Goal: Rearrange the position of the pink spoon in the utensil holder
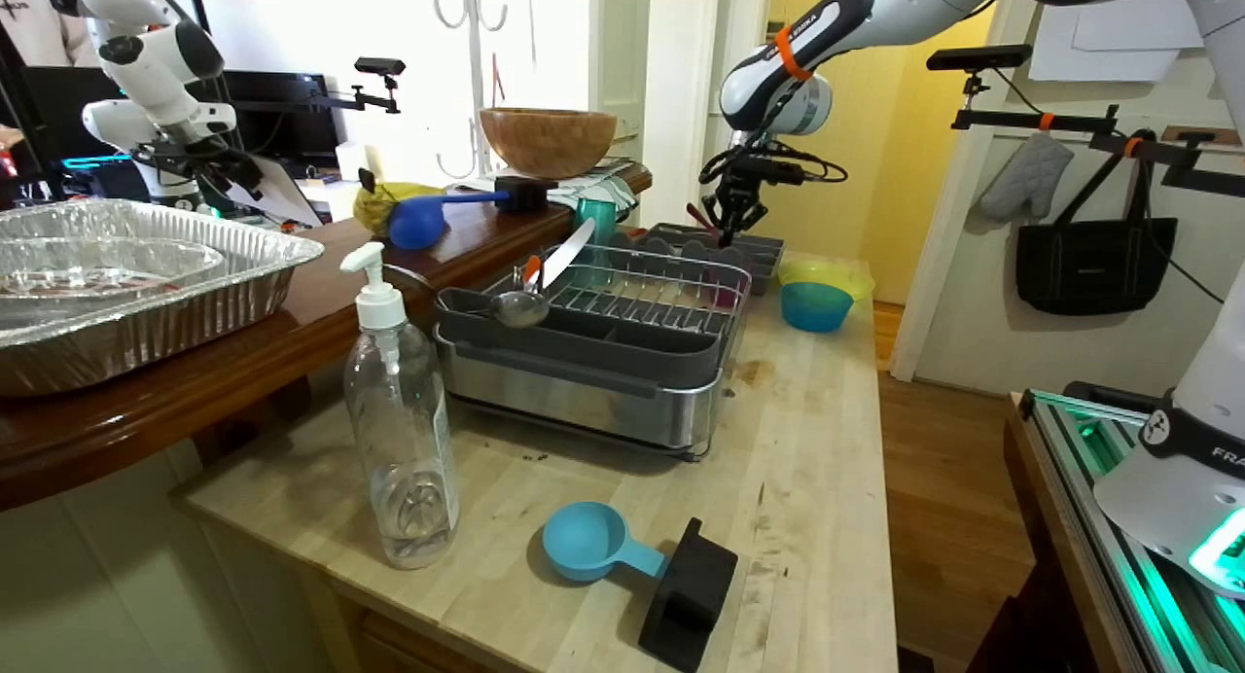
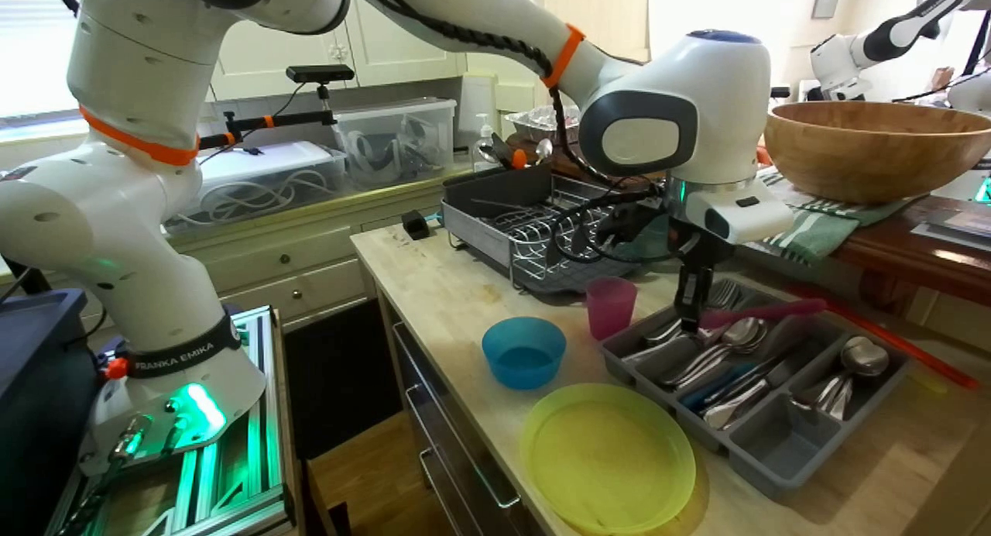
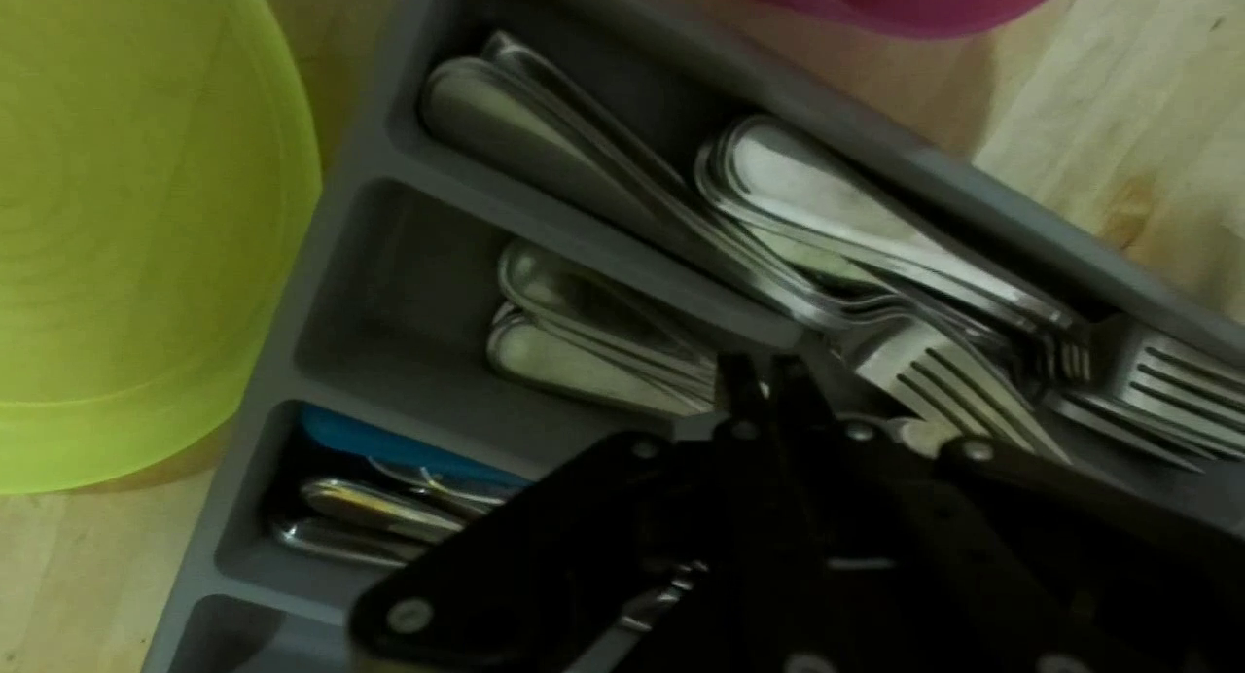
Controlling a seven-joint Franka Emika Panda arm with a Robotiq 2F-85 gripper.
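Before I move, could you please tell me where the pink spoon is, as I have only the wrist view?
Observer: In an exterior view, the pink spoon shows right by the tip of the gripper; whether it is gripped, I cannot tell.
Operator: Thank you; what stands near the yellow plate, outside my picture?
Observer: A blue bowl, in both exterior views.
Operator: And beyond the pink cup?
Observer: The dish rack stands there, in an exterior view.
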